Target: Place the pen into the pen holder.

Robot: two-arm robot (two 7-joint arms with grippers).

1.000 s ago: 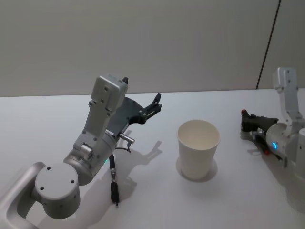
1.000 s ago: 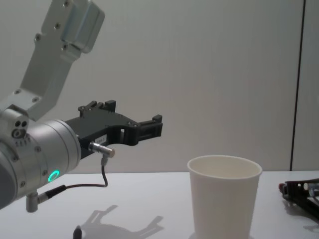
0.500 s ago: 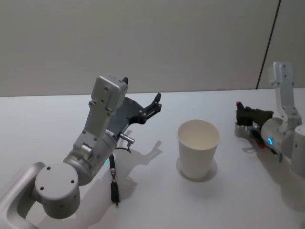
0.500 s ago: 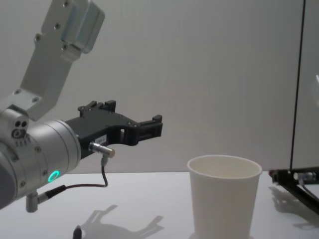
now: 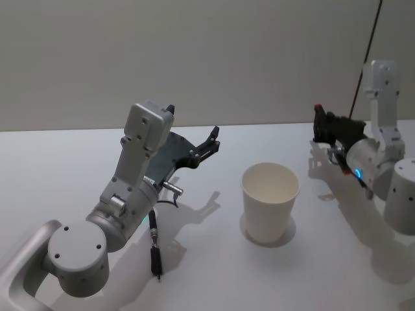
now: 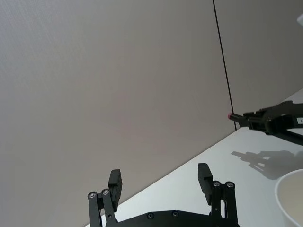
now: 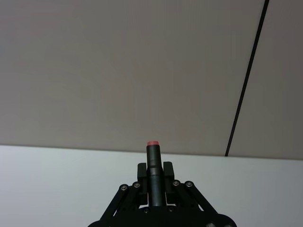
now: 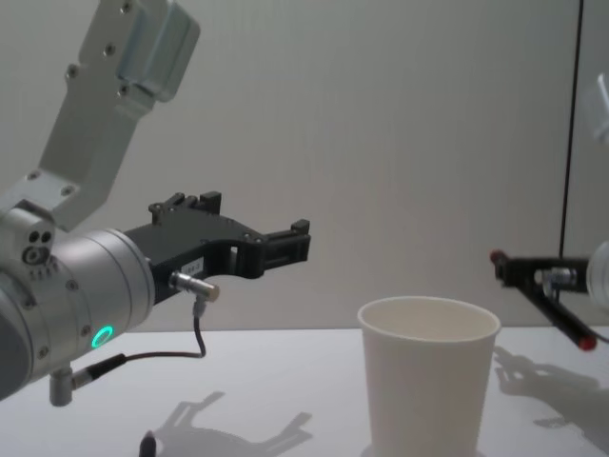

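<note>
Two end effectors: the right end effector (image 5: 322, 126), raised at the frame's right, clamps the pen (image 7: 153, 163) beyond the pen holder (image 5: 269, 201); the left end effector (image 6: 160, 175), centre-left, stands apart.

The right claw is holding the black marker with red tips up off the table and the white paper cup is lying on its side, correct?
One slip: the head view shows the white paper cup standing upright, mouth up. The rest holds: the right claw holds the black marker with red tips up off the table.

Silver-grey arms (image 5: 133, 172), black left gripper (image 6: 160, 175), black cable (image 5: 154, 249), green light ring (image 8: 100, 335)
</note>
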